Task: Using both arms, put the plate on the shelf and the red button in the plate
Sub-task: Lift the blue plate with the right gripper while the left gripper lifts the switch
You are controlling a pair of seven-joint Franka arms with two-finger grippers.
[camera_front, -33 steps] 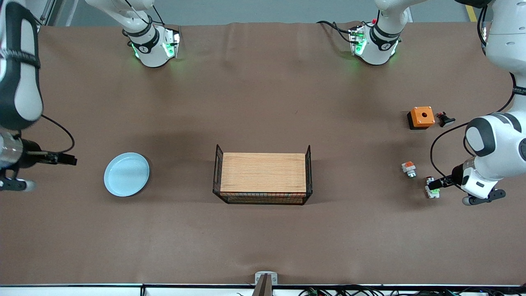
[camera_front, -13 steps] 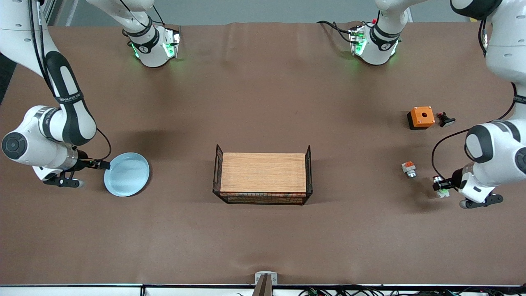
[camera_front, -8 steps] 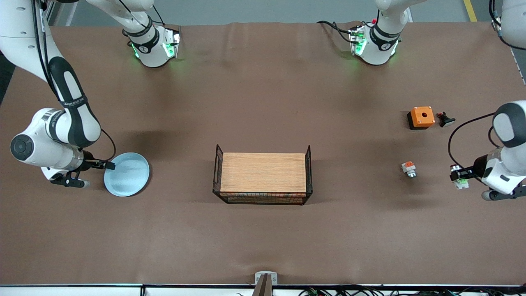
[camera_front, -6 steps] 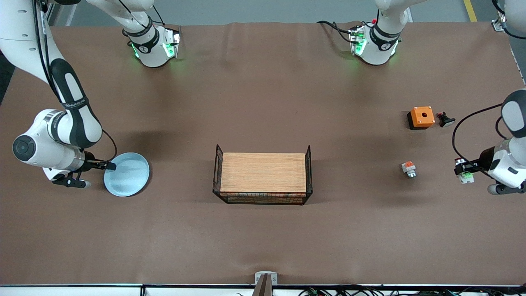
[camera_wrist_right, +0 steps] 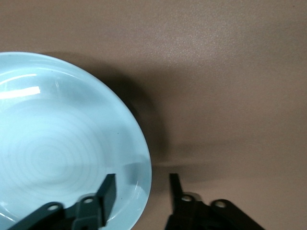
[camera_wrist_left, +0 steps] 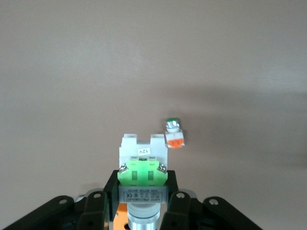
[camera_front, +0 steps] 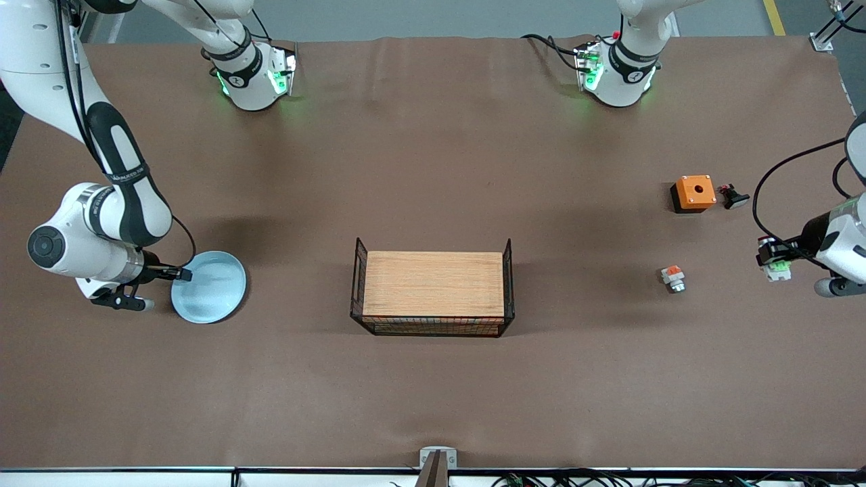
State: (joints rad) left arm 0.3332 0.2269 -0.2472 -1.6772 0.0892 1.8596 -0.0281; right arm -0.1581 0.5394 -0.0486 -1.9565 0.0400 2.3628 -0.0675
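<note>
The pale blue plate [camera_front: 208,286] lies flat on the table toward the right arm's end. My right gripper [camera_front: 181,274] is open and low at the plate's rim. In the right wrist view one finger [camera_wrist_right: 108,195] is over the plate's inside [camera_wrist_right: 62,143] and the other is outside the rim. My left gripper [camera_front: 770,260] is shut on the red button [camera_front: 777,268], held above the table at the left arm's end. In the left wrist view the gripper [camera_wrist_left: 142,194] clamps the red button's body under its green block [camera_wrist_left: 142,172]. The dark red cap is hidden there.
A wire basket with a wooden board [camera_front: 433,292] stands mid-table. A white part with an orange-red block [camera_front: 672,277] lies near the left gripper and also shows in the left wrist view [camera_wrist_left: 174,135]. An orange box with a hole [camera_front: 693,192] and a small black part [camera_front: 734,197] lie farther from the camera.
The left gripper has lifted the red button off the table and carried it toward the left arm's end. The right gripper has come in to the plate's rim.
</note>
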